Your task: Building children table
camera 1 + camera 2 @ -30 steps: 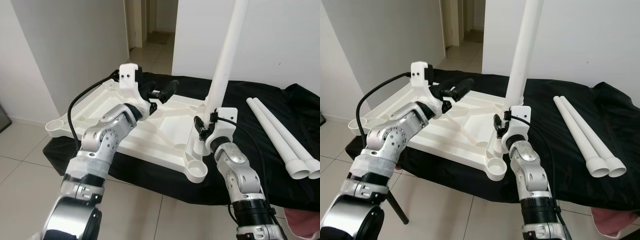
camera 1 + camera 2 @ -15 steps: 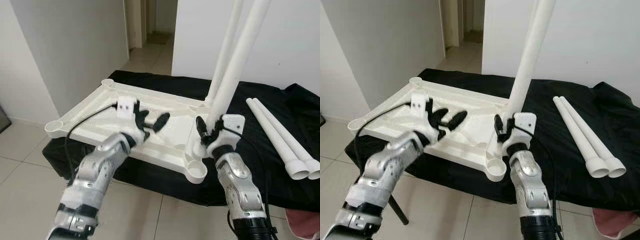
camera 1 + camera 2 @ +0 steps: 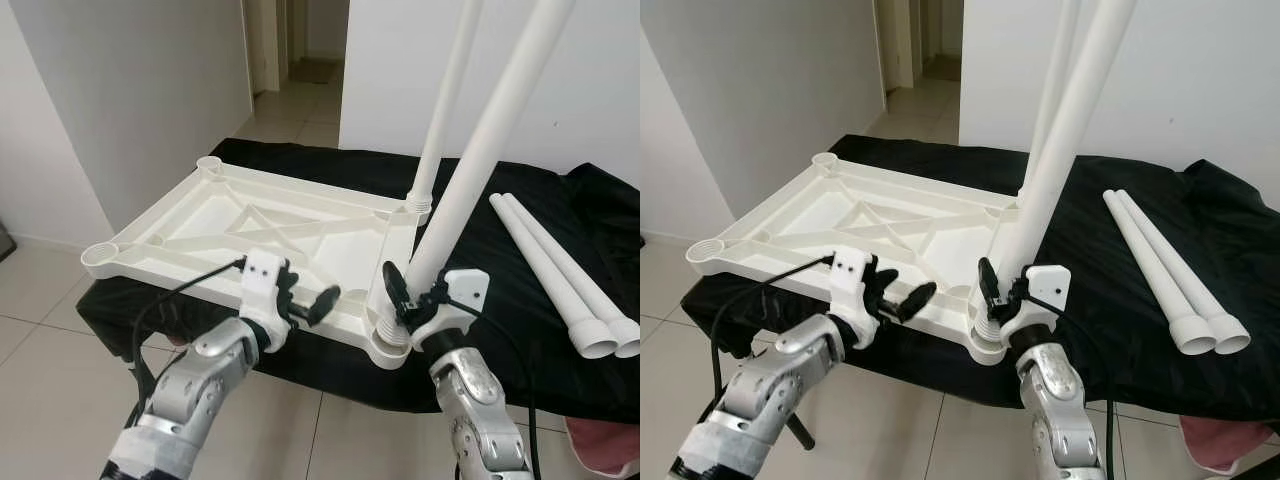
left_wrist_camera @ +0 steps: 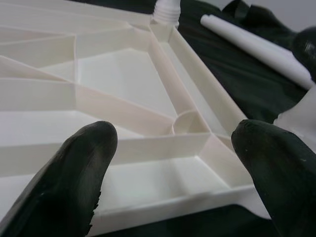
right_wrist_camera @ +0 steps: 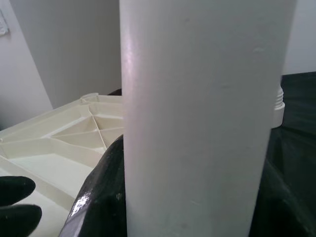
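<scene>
The white table top [image 3: 215, 215] lies upside down on a black cloth [image 3: 520, 300]. One white leg [image 3: 440, 110] stands in its far right corner socket. My right gripper [image 3: 415, 290] is shut on a second white leg [image 3: 500, 130], which leans to the right with its threaded end at the near right corner socket [image 3: 390, 335]. In the right wrist view this leg [image 5: 197, 123] sits between black fingers [image 5: 98, 197]. My left gripper [image 3: 308, 298] hovers open over the top's near edge, holding nothing; its fingertips [image 4: 74, 168] frame the ribbed underside [image 4: 128, 79].
Two more loose white legs [image 3: 560, 275] lie side by side on the cloth at the right. White walls stand behind and to the left, with a hallway opening [image 3: 300, 50] beyond. Tiled floor [image 3: 50, 350] lies in front of the cloth.
My left gripper has moved lower above the table top. The right gripper has brought its leg down toward the near right corner socket, tilted.
</scene>
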`<state>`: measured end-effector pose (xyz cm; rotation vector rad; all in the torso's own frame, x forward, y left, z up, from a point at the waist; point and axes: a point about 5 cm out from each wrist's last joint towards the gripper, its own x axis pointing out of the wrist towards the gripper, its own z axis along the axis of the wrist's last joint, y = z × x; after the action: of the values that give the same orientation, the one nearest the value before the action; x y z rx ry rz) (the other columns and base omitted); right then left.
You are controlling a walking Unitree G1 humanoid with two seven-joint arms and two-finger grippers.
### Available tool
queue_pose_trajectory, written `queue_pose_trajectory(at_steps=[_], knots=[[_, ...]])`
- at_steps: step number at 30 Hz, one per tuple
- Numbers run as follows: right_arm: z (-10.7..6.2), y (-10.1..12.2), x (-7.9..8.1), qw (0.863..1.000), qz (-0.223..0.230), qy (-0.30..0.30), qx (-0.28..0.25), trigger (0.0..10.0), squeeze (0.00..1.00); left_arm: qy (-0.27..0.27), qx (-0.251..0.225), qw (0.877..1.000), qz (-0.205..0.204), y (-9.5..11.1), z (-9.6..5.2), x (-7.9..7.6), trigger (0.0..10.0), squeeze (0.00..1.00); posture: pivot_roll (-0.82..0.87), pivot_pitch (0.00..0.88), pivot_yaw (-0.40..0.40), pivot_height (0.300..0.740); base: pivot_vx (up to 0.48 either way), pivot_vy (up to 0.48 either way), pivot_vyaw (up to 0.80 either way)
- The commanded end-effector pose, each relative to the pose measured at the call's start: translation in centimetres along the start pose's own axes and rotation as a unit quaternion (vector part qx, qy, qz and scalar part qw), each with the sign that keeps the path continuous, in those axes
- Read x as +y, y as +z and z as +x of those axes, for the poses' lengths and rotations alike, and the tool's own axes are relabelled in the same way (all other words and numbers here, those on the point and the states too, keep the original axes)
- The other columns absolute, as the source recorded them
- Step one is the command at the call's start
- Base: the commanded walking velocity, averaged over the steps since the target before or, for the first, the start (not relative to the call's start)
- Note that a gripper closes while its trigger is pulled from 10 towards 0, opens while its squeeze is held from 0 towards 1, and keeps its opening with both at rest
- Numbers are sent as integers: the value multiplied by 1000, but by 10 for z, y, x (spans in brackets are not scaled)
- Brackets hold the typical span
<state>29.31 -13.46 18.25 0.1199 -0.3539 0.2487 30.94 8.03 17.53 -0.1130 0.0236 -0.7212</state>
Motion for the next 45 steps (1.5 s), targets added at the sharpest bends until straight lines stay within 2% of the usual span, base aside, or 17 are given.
queue_pose_trajectory(at_steps=[1, 3, 6, 9, 12, 14, 17, 20, 24, 30, 37, 40, 42, 45], knots=[[-3, -4, 1, 1000, 0, 7, 3, 10000, 0, -50, 9, 999, 20, -4, -2, -8, 10000, 0, 19, 118, 24, 740, 0, 0, 0], [-6, -9, 0, 1000, -12, 16, 10, 10000, 0, -55, 17, 997, 42, -9, -4, -11, 10000, 0, 18, 117, 24, 740, 0, 0, 0], [-7, -12, -1, 999, -21, 23, 13, 10000, 0, -58, 19, 997, 51, -10, -4, -12, 10000, 0, 18, 117, 24, 740, 0, 0, 0], [-13, -20, 3, 996, -50, 75, 24, 10000, 0, -60, 32, 995, 74, -17, -7, -15, 10000, 0, 14, 110, 28, 740, 0, 0, 0], [-14, -22, 5, 994, -55, 91, 27, 10000, 0, -63, 36, 995, 75, -18, -8, -16, 10000, 0, 14, 109, 28, 740, 0, 0, 0], [-16, -24, 6, 991, -58, 119, 30, 10000, 0, -67, 35, 990, 116, -18, -12, -17, 10000, 0, 19, 106, 23, 740, 0, 0, 0], [-18, -26, 9, 987, -66, 144, 32, 10000, 0, -74, 39, 988, 132, -19, -15, -17, 10000, 0, 22, 107, 22, 740, 0, 0, 0], [-19, -29, 11, 984, -74, 160, 33, 10000, 0, -84, 47, 985, 140, -21, -17, -17, 10000, 0, 26, 108, 21, 740, 0, 0, 0], [-20, -36, 14, 980, -85, 177, 38, 10000, 0, -109, 66, 984, 125, -24, -22, -22, 10000, 0, 34, 112, 22, 740, 0, 0, 0], [-16, -44, 12, 980, -79, 177, 46, 10000, 0, -126, 68, 981, 133, -26, -27, -27, 10000, 0, 40, 116, 22, 740, 0, 0, 0], [-16, -51, 5, 984, -63, 158, 58, 10000, 0, -128, 67, 980, 136, -23, -27, -25, 10000, 0, 45, 117, 22, 740, 0, 0, 0], [-10, -45, -3, 991, -30, 125, 39, 10000, 0, -126, 70, 979, 142, -23, -28, -22, 10000, 0, 48, 117, 23, 740, 0, 0, 0], [-10, -45, -3, 991, -30, 125, 39, 10000, 0, -126, 70, 979, 142, -23, -28, -22, 10000, 0, 48, 117, 23, 740, 0, 0, 0], [-5, -29, -6, 995, -13, 99, 3, 10000, 0, -116, 70, 978, 161, -23, -26, -15, 10000, 0, 46, 118, 23, 740, 0, 0, 0]])
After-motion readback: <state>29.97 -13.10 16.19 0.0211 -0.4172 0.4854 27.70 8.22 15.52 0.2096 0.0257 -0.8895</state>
